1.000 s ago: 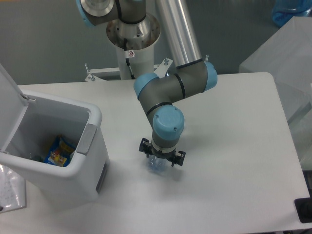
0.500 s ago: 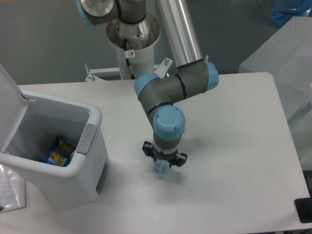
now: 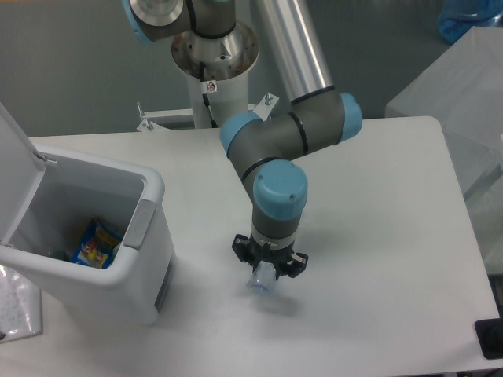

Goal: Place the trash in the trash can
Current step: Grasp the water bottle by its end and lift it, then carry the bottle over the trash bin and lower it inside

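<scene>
The white trash can point(image 3: 151, 191) stands at the table's left with its lid point(image 3: 14, 177) swung up and open. Inside it lies a crumpled blue-red packet point(image 3: 96, 243). My gripper point(image 3: 266, 275) points straight down over the middle of the table, to the right of the can. Its fingers are shut on a small clear bottle point(image 3: 260, 283), which pokes out below them. Whether the bottle touches the table I cannot tell.
The arm's base column point(image 3: 214, 63) rises at the back centre. A plastic-covered block point(image 3: 460, 86) sits beyond the table's right edge. A black object point(image 3: 491, 338) lies at the bottom right corner, and a sheet of paper point(image 3: 16, 310) beside the can.
The fingers closed in from a wide stance onto the bottle. The wrist then shifted slightly right and toward the camera with the bottle in it.
</scene>
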Robot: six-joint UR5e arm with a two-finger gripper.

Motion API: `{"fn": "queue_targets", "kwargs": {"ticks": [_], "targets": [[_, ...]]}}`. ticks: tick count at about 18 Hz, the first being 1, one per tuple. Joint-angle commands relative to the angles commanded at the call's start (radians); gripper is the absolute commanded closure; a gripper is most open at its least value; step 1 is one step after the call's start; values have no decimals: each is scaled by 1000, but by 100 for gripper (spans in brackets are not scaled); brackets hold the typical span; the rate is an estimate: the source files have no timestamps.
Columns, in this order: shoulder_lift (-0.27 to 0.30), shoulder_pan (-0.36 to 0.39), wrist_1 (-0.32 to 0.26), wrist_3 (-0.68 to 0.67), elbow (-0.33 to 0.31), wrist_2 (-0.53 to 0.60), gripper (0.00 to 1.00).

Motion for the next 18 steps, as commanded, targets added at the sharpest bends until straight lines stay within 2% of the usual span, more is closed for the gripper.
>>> {"fn": "queue_targets", "kwargs": {"ticks": [6,12,18], "targets": [[57,48,0,-93,110,-204,53],[69,55,6,-244,236,-408,52],[123,57,8,-301,276,-591,52]]}}
